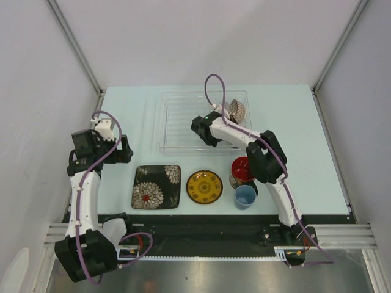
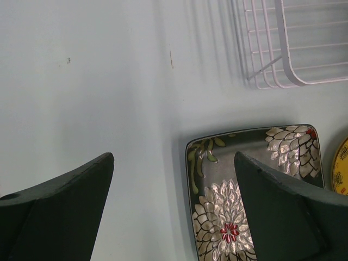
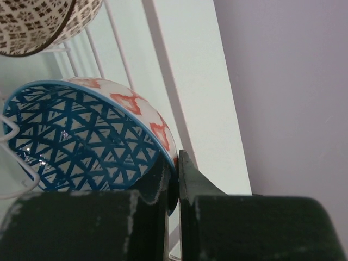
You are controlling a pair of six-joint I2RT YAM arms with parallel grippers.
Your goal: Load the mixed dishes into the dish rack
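Note:
My right gripper [image 3: 175, 168] is shut on the rim of the blue patterned bowl [image 3: 81, 147], holding it on edge among the wires of the dish rack [image 1: 177, 116]. In the top view this gripper [image 1: 201, 131] is inside the rack. The cream, brown-patterned bowl [image 1: 237, 110] stands tilted at the rack's back right and also shows in the right wrist view [image 3: 38, 22]. My left gripper [image 2: 174, 163] is open and empty above the table, just left of the black square floral plate [image 2: 244, 185]. The plate [image 1: 157, 187], yellow saucer [image 1: 204, 186], dark mug [image 1: 242, 170] and light-blue cup [image 1: 245, 196] sit in front of the rack.
The rack's white wire grid [image 2: 288, 49] shows at the top right of the left wrist view. The saucer's edge [image 2: 341, 174] is just right of the plate. Grey walls stand close on both sides of the table.

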